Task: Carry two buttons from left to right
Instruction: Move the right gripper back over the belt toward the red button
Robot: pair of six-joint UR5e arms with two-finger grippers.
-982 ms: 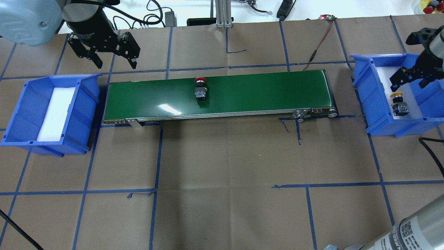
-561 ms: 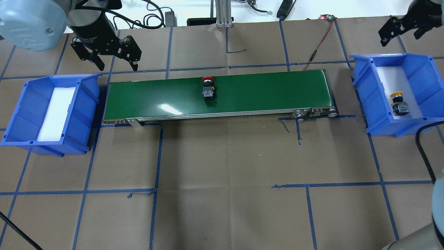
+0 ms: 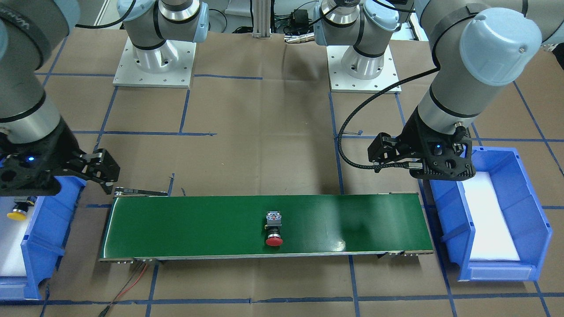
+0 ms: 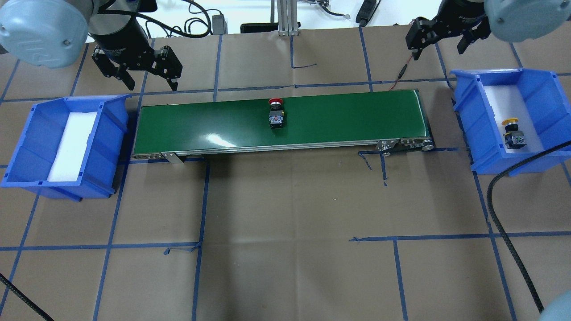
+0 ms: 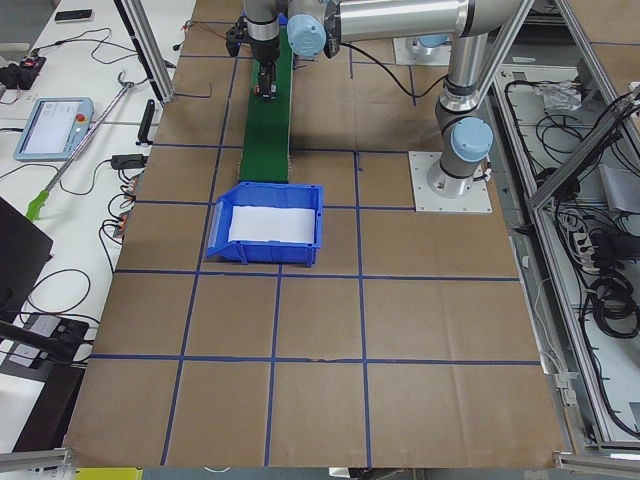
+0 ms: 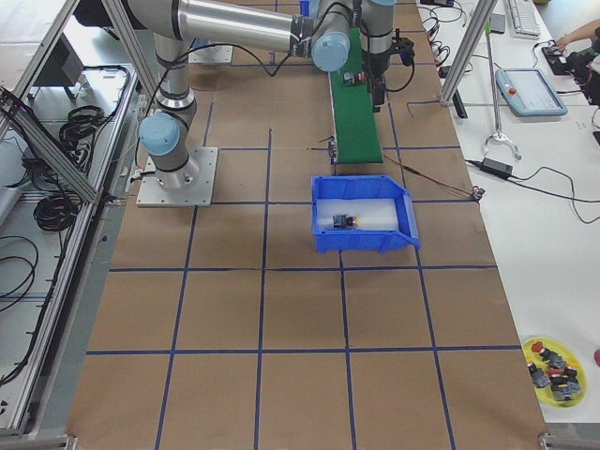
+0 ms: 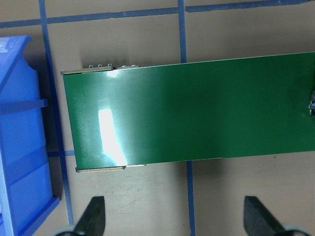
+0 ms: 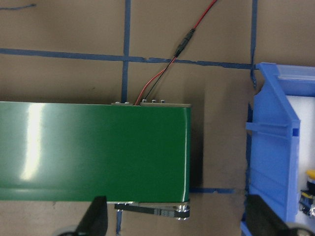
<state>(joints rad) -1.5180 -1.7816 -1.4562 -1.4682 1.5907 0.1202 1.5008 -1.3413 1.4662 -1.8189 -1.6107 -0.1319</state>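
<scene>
Carried further rightward, the red button [image 4: 276,117] is found halfway along the belt [image 4: 357,118], the yellow button [image 4: 513,133] in the right bin [image 4: 546,96]. Left gripper [image 4: 151,84] and right gripper [image 4: 437,50] are held open, empty; belt-end pickup is awaited.

green conveyor [image 4: 348,118] mid-table | left bin [image 4: 111,133], right bin [image 4: 473,120] off its ends | red-black wire [image 8: 183,40] at its right end

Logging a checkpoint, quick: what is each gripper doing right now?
Left gripper: open, holding nothing.
Right gripper: open, holding nothing.
</scene>
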